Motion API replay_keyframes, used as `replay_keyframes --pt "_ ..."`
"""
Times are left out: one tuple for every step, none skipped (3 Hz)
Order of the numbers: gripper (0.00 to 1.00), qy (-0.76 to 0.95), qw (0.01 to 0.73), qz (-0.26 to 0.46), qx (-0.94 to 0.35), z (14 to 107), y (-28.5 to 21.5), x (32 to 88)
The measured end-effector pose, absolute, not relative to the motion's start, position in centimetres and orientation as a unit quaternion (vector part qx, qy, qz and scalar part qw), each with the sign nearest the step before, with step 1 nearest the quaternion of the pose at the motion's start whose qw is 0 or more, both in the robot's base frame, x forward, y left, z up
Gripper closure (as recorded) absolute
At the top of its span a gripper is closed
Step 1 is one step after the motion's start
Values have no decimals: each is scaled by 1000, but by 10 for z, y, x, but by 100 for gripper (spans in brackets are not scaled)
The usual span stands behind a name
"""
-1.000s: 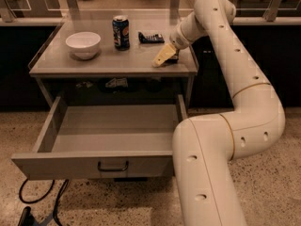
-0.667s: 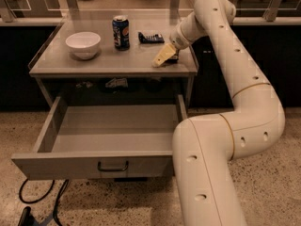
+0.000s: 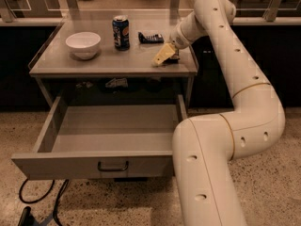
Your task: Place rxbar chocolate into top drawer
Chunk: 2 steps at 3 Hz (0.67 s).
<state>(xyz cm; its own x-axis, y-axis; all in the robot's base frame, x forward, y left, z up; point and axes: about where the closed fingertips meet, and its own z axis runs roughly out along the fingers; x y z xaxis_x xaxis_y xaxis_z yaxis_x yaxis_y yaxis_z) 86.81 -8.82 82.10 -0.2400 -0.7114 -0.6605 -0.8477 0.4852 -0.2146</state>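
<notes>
**Operator:** What has changed in the last second?

**Spotter:** Almost nothing that shows. Your pincer (image 3: 160, 59) hangs low over the near right corner of the desk (image 3: 56, 65), where it was a second ago. The arm keeps the same bend.

**Operator:** Does it hold the bar?

**Spotter:** I judge not. The rxbar chocolate (image 3: 150, 36) lies flat at the near right corner of the desk, under your pincer. It has not shifted. Your pincer is down at the bar, with its fingers about it. How far the pincer is open I cannot tell.

**Operator:** And the drawer?

**Spotter:** The top drawer (image 3: 70, 163) stands pulled well out below the desk, its handle (image 3: 113, 166) toward the camera, as before. That part is ready for you.

**Operator:** So where does that leave me?

**Spotter:** At the start of the pick, by my reckoning. With nothing moved, the grasp is not yet made. You would need to close the pincer on the bar where it is, then lift. The white bowl (image 3: 83, 44) sits well apart on the left and should not trouble you.
</notes>
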Motion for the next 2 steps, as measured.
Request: replay_keyframes --pt "11 782 363 94 -499 821 -88 868" --pt "0 782 362 94 -499 821 -88 868"
